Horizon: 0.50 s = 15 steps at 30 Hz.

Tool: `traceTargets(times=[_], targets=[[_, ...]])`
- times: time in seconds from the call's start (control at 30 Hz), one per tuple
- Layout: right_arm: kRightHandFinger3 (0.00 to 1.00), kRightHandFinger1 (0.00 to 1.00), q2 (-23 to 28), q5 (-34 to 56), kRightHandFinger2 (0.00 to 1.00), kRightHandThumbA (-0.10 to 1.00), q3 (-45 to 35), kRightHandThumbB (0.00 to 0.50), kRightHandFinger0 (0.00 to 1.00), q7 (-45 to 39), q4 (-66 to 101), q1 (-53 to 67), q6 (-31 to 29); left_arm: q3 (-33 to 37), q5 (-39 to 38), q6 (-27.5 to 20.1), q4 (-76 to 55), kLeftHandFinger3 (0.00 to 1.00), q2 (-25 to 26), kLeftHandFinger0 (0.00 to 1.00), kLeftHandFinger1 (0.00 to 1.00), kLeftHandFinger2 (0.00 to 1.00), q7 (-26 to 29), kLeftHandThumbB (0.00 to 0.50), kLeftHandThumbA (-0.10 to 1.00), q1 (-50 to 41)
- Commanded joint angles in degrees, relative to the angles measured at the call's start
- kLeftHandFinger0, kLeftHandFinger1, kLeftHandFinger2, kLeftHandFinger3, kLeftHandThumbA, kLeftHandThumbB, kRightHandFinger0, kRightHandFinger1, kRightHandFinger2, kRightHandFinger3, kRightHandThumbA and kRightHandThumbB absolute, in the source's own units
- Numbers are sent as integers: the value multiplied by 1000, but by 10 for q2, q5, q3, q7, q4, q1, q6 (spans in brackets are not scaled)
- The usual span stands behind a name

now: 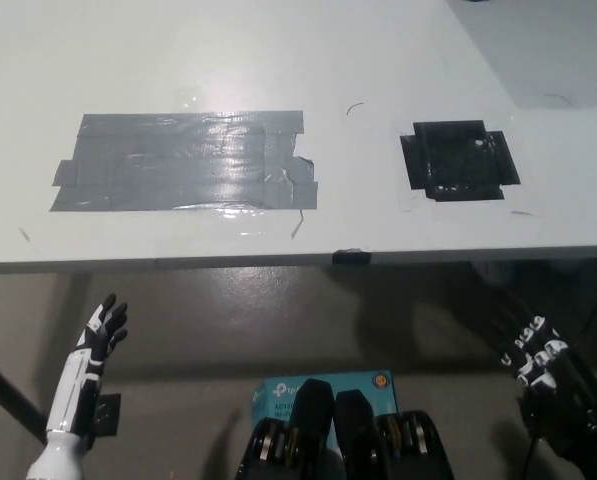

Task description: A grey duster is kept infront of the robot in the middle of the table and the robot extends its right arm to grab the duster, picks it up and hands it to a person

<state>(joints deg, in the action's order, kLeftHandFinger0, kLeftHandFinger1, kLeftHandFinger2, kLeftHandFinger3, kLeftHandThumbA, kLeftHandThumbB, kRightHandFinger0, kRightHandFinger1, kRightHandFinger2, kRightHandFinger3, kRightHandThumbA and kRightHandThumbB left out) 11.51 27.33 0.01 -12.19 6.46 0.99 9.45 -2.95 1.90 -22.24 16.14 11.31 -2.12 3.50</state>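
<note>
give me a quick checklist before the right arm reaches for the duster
1. Grey duster on the white table: not ok, none in view, only a grey tape patch and a black tape patch.
2. Right hand empty, fingers apart: ok.
3. Right hand over the table: not ok, it hangs below the front edge.
4. Left hand out of the way: ok, low at the left, open.
5. Person ready to receive: cannot tell, nobody in view.

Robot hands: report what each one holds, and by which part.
Nothing is held. The right robot hand and the left robot hand are both open, below the table edge.
</note>
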Motion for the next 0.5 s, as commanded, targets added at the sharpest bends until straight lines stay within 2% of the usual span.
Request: traceTargets(times=[0.0, 0.17, 0.47], targets=[[1000, 1000, 16, -219, 1000, 1000, 27, 476, 1000, 31, -35, -2, -197, 8, -20, -21, -28, 1000, 5, 1000, 1000, 1000, -22, 325, 1000, -7], [1000, 1000, 17, -239, 1000, 1000, 31, 486, 1000, 39, -36, -1, -197, 7, -17, -35, -18, 1000, 5, 1000, 1000, 1000, -18, 318, 1000, -7], [1000, 1000, 20, -258, 1000, 1000, 33, 462, 1000, 34, -40, -5, -205, 8, -18, -34, -14, 1000, 5, 1000, 1000, 1000, -19, 334, 1000, -10]])
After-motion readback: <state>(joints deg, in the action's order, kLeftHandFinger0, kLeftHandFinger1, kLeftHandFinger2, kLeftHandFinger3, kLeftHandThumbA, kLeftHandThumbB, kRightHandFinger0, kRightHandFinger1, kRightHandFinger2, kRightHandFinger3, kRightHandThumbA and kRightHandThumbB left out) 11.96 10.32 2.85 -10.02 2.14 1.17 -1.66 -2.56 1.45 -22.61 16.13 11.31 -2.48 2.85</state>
